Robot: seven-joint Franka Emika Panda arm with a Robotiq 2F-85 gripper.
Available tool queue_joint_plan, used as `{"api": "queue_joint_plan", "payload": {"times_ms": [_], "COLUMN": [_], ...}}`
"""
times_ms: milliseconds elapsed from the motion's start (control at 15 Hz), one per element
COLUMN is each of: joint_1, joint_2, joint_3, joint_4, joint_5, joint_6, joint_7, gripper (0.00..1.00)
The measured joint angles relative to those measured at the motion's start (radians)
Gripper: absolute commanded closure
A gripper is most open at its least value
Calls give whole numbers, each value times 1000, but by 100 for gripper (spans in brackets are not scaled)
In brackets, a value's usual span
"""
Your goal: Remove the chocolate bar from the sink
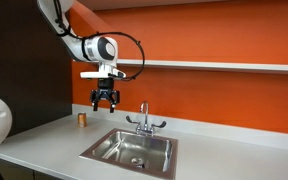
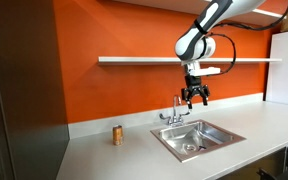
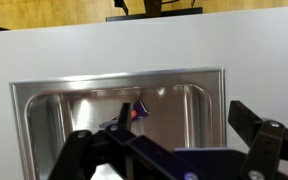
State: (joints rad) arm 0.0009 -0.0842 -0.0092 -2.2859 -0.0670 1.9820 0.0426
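The sink (image 3: pixel 44 92) is a stainless-steel basin set in a pale counter, seen in both exterior views (image 1: pixel 117 147) (image 2: pixel 214 128). In the wrist view the chocolate bar (image 3: pixel 138 111) is a tiny purple-blue piece with a red mark, lying on the basin floor. I cannot make it out in the exterior views. My gripper (image 1: pixel 105 101) (image 2: pixel 195 99) hangs high above the sink, near the faucet, well clear of the basin. Its fingers are spread apart and empty, and in the wrist view (image 3: pixel 189 128) they straddle the basin's right edge from above.
A chrome two-handled faucet (image 1: pixel 143 121) (image 2: pixel 176 111) stands at the sink's back edge. A small orange-brown cylinder (image 1: pixel 82 119) (image 2: pixel 117 134) stands on the counter beside the sink. A shelf (image 2: pixel 134 60) runs along the orange wall above.
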Motion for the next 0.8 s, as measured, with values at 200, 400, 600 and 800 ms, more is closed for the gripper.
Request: {"api": "queue_joint_plan", "payload": {"times_ms": [200, 400, 600, 800], "joint_1": [-2, -4, -7, -12], "joint_2": [48, 93, 145, 201], "joint_3": [-6, -16, -30, -47], "joint_4": [-5, -15, -24, -26], "joint_5": [-2, -6, -13, -18], "joint_6": [95, 172, 242, 303], "joint_7": [0, 0, 0, 0], "gripper": [0, 0, 0, 0]}}
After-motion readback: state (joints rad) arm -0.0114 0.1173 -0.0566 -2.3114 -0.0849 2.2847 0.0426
